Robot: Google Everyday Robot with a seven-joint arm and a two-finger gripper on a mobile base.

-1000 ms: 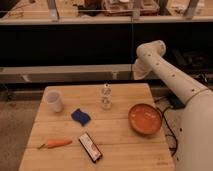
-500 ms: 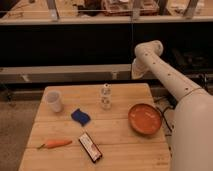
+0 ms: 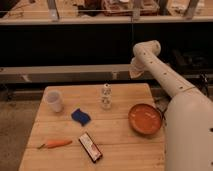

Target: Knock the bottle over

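The bottle point(image 3: 106, 96), small, slim and whitish with a narrower cap, stands upright near the far middle of the wooden table point(image 3: 120, 145). My white arm point(image 3: 170, 85) rises from the lower right, bends at an elbow high up, and its end with the gripper point(image 3: 134, 71) hangs down beyond the table's far edge. The gripper is to the right of and behind the bottle, apart from it.
A white plastic cup point(image 3: 54, 100) stands at the far left. A blue sponge point(image 3: 81, 117) lies in front of the bottle. An orange bowl point(image 3: 145, 118) sits at the right. A carrot point(image 3: 56, 144) and a dark snack packet point(image 3: 90, 147) lie near the front.
The arm's upper bend has shifted slightly to the left. The bottle and the other things on the table have not moved.
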